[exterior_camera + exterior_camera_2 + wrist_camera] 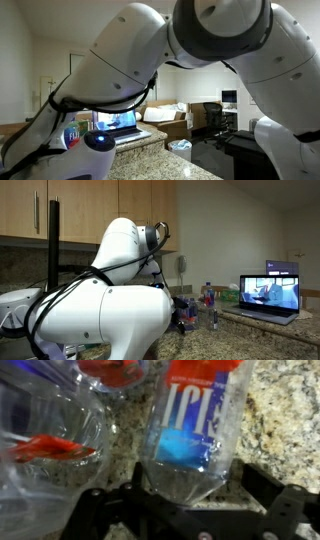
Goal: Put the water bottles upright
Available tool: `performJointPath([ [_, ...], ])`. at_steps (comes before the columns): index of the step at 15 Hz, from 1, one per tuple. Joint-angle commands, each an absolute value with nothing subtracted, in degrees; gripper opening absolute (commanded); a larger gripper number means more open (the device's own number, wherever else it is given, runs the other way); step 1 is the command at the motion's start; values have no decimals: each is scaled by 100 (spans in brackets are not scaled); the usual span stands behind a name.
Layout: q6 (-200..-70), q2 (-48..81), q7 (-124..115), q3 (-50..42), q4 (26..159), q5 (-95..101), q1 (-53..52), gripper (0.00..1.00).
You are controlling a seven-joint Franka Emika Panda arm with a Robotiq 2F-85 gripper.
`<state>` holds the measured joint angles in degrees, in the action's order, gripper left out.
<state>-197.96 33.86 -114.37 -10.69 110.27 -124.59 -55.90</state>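
My claw (185, 508) stands spread wide, gripping nothing. Between its fingers (95, 510) I see a clear water bottle (190, 430) with a red-and-blue label lying on the speckled granite counter (285, 420), pointing to twelve o'clock. A second bottle (45, 455), red-banded, lies at nine.

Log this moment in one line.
gripper: open | blue-label bottle: between jaws, on counter | red-label bottle: beside it | grasp: not yet made
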Motion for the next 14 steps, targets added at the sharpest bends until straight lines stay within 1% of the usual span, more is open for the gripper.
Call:
performJointPath([
  [1,-19796,3412,-11354,-1702,11160,-12976,-6110,100],
  [5,-19796,3483,-11272,-2126,11208,-13302,-6510,100],
  [6,-19797,3512,-11258,-2223,11223,-13381,-6608,75],
  [7,-19798,3542,-11250,-2340,11234,-13440,-6714,74],
  [11,-19808,3613,-11249,-2687,11274,-13599,-7046,46],
  [14,-19811,3691,-11214,-2860,11265,-13624,-7203,28],
])
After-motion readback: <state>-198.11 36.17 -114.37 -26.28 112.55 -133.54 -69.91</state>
